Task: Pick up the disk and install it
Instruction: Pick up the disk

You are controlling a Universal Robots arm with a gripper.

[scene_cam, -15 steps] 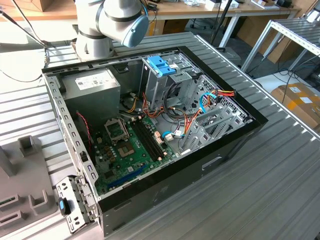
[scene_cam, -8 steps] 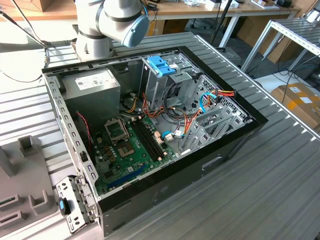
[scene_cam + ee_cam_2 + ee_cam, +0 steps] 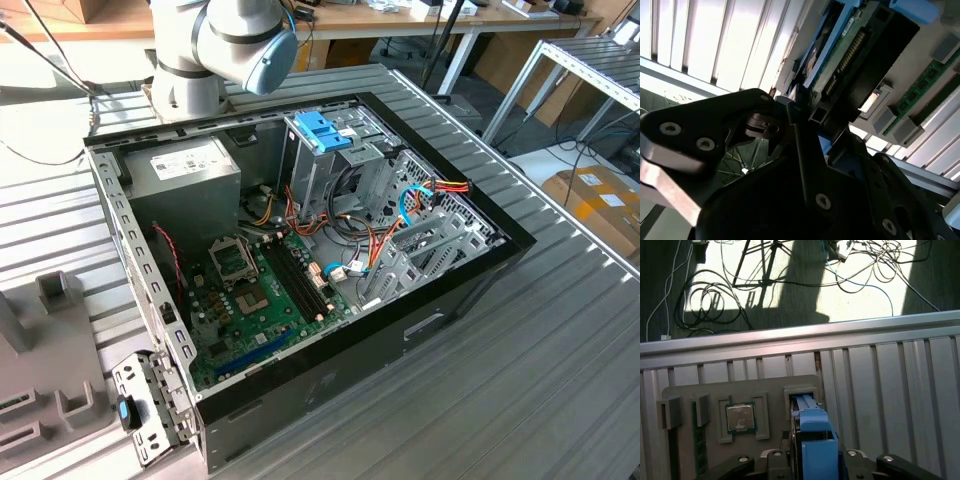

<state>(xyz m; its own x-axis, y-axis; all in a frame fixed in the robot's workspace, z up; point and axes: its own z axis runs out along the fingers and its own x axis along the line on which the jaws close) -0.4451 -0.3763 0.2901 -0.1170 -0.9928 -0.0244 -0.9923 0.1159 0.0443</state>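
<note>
Gripper [image 3: 813, 461] clamped on the disk [image 3: 812, 437] at the grey tray [image 3: 771, 386].
I see the disk standing on edge at the tray's slot, its blue rail between the jaws, just beside the processor chip [image 3: 740, 418].

The black gripper [image 3: 799, 116] clamps the disk [image 3: 867, 57] by its near end, connector pins showing. A blue rail [image 3: 836, 31] runs along the disk. A green memory stick [image 3: 920, 87] lies beyond the disk, over the ribbed metal table [image 3: 715, 40].
</note>
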